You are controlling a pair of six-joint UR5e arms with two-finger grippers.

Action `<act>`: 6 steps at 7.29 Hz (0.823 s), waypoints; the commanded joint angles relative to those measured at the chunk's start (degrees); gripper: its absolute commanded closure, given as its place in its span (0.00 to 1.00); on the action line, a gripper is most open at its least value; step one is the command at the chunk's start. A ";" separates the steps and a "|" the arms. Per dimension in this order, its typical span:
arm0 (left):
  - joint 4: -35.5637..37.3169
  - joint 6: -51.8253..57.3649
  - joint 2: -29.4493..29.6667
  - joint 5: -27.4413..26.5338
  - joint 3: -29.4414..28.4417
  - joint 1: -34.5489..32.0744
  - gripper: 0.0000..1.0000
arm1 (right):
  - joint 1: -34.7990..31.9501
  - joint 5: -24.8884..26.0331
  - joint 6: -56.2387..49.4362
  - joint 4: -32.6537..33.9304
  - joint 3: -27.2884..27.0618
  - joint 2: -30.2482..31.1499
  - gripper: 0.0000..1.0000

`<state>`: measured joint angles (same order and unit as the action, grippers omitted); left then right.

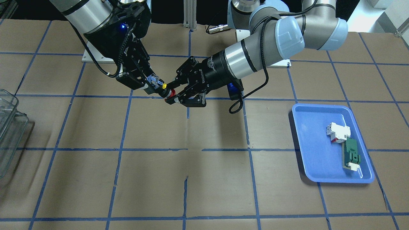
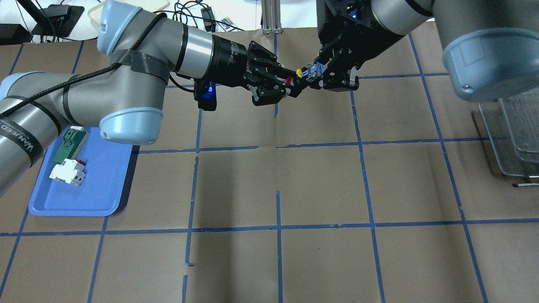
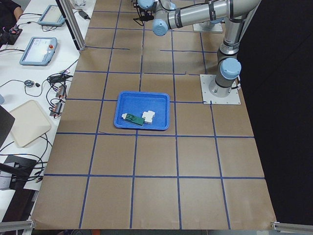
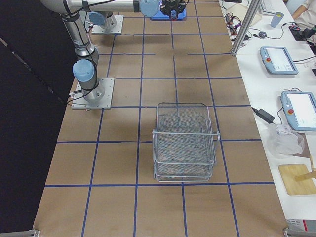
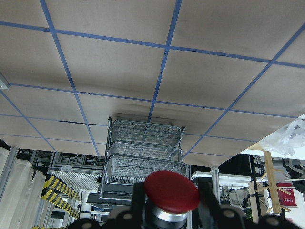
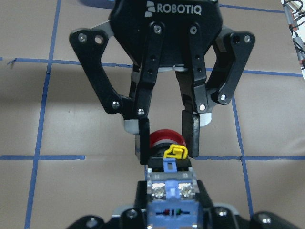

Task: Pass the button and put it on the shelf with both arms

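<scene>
From my console the table [image 2: 320, 181] fills most of the overhead view, with the left arm [image 2: 126, 84] and right arm [image 2: 476, 50] reaching in to meet above its far middle. The shelf [image 4: 185, 143], which reads here as a tiered wire-mesh rack, stands well off on the right arm's side. The blue tray [image 2: 97, 185] sits on the left arm's side with a white-and-red breaker block [image 2: 67, 173] and a green part [image 2: 69, 145] in it. The left gripper [image 6: 167, 143] has its fingers pressed in on either side of the red head. The right gripper [image 1: 154, 82] looks to be closing on the bluish block at the back, as far as I can judge. So the button [image 2: 301, 75] hangs in mid-air between the two claws, clear of the table. My worry is timing. If the left claw lets go before the right one has a firm hold, the button drops to the table. If either arm pulls away while both are clamped, the button may twist or tear free. The back block is also a small purchase, so I think it could tilt on the long carry to the shelf.
</scene>
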<state>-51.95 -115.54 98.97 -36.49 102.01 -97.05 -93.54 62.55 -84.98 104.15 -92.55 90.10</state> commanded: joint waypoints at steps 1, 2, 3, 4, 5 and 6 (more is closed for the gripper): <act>0.01 -0.03 -0.09 0.01 -0.14 -0.07 1.00 | 0.02 -0.33 -0.01 0.27 0.09 0.07 0.93; 0.01 -0.03 -0.09 0.01 -0.40 -0.07 1.00 | -0.07 -0.33 -0.09 0.27 0.09 0.07 0.94; -0.08 -0.82 -0.09 -0.42 -0.41 -0.07 0.82 | -0.07 -0.33 -0.09 0.27 0.09 0.07 0.94; -0.08 -4.48 0.00 -0.60 -0.41 -0.07 0.36 | -0.07 -0.33 -0.09 0.27 0.09 0.07 0.95; 0.01 -4.86 -0.18 -0.60 -0.49 -0.07 0.09 | -0.07 -0.33 -0.01 0.27 0.09 0.07 0.95; 0.01 -4.87 -0.70 -0.52 -0.58 -0.07 0.00 | -0.07 -0.33 -0.01 0.18 0.09 0.07 0.95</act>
<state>-51.97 -119.84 98.71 -37.03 101.52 -97.12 -93.61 62.23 -85.02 104.40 -92.47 90.17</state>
